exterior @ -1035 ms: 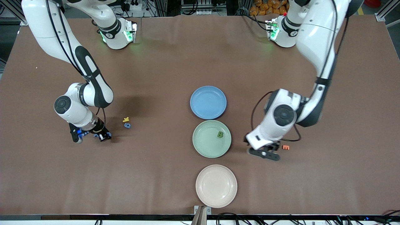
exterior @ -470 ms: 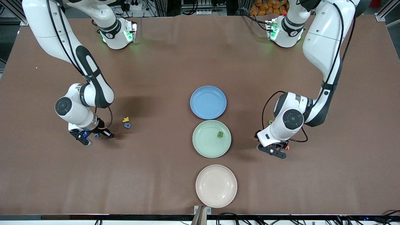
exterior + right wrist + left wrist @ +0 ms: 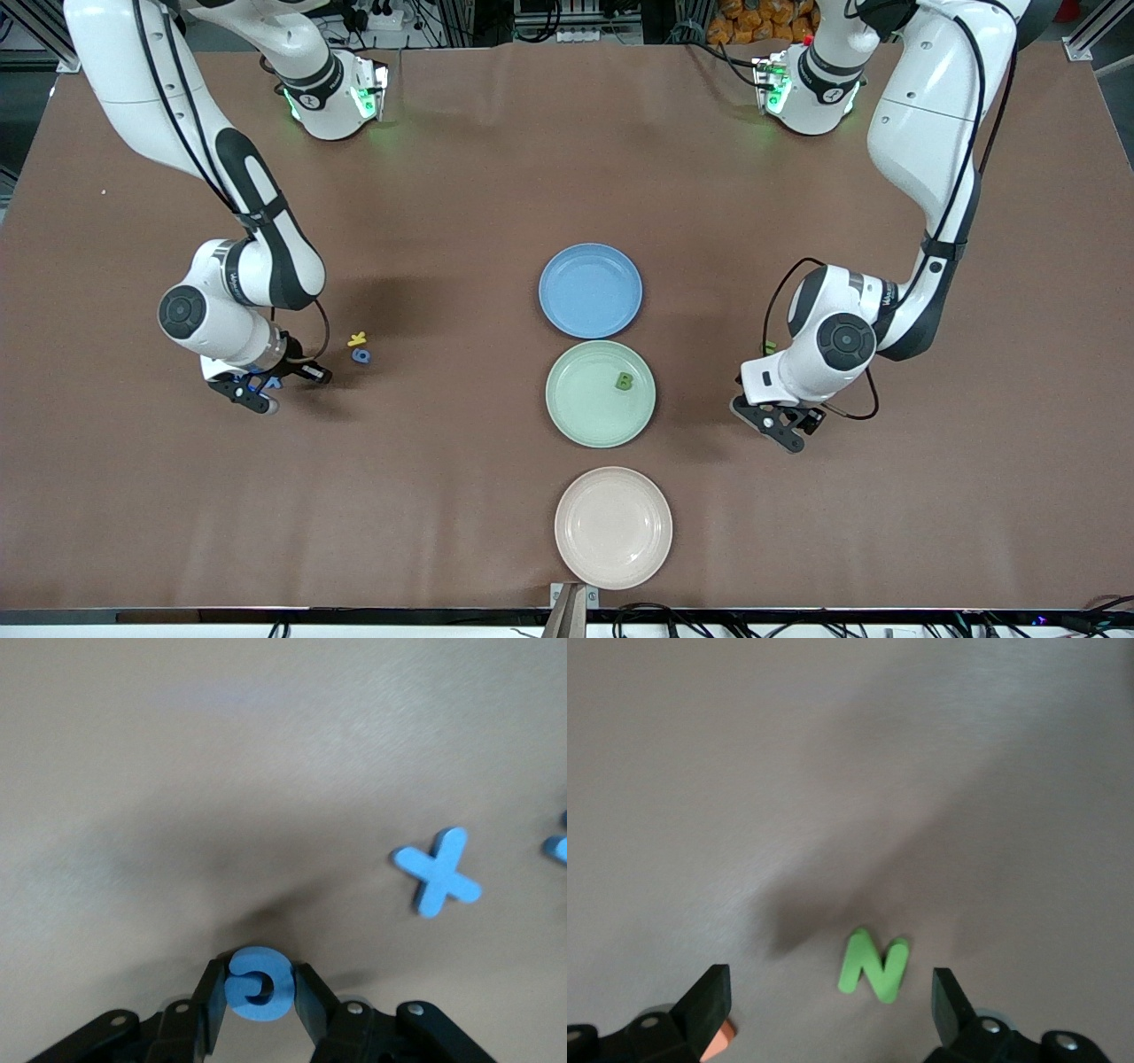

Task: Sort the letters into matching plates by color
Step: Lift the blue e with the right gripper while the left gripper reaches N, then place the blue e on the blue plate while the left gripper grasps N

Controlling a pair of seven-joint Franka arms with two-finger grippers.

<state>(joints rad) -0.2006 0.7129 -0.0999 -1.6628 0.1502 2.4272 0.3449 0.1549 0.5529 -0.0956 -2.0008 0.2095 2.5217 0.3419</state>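
Where fingers pinch: blue letter (image 3: 258,983), right hand (image 3: 257,1010)

1. A brown table top (image 3: 496,177) fills nearly the whole front view.
2. Soft shadows lie on it under even light.
3. Past its top edge stand metal frame rails (image 3: 461,18), cables and an orange heap (image 3: 762,19).

High front cam facing both arms over whole table (image 3: 496,177); 2 wrist cams close, looking down, prob. no overlap.
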